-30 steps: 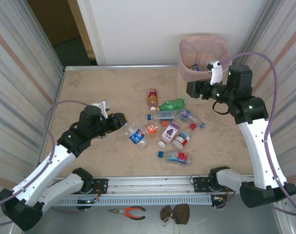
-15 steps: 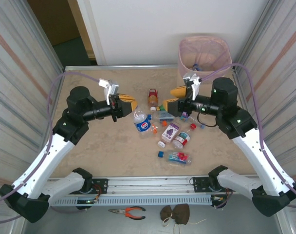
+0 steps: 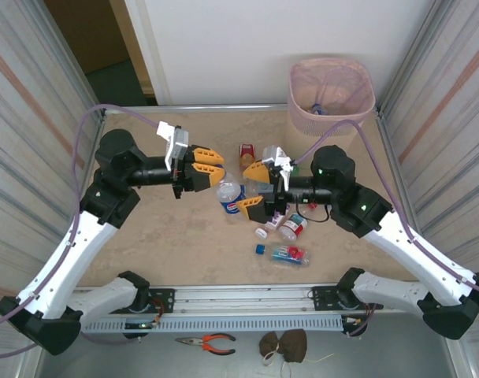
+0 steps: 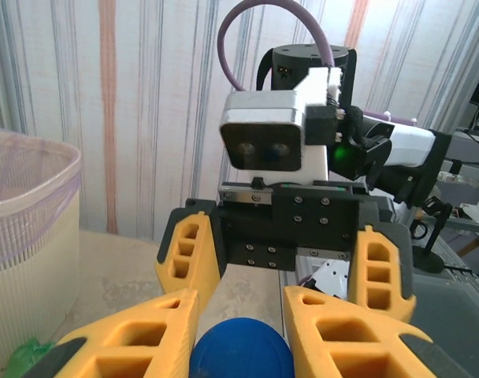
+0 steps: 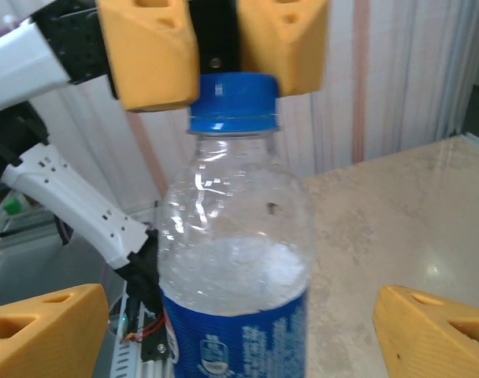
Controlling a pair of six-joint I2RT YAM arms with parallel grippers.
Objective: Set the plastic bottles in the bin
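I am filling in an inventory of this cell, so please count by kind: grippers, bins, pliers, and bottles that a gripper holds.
Grippers: 2, the left gripper and the right gripper
Bins: 1, the bin
Pliers: 1, the orange-handled pliers
Held bottles: 1, the blue-labelled bottle in the left gripper
Total: 5

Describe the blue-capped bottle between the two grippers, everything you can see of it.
The bottle is clear plastic with a rounded shoulder, a blue screw cap and a blue label with white print round its lower body. It is upright. The left gripper is shut on the cap. The right gripper is open, its fingers flanking the body without touching.
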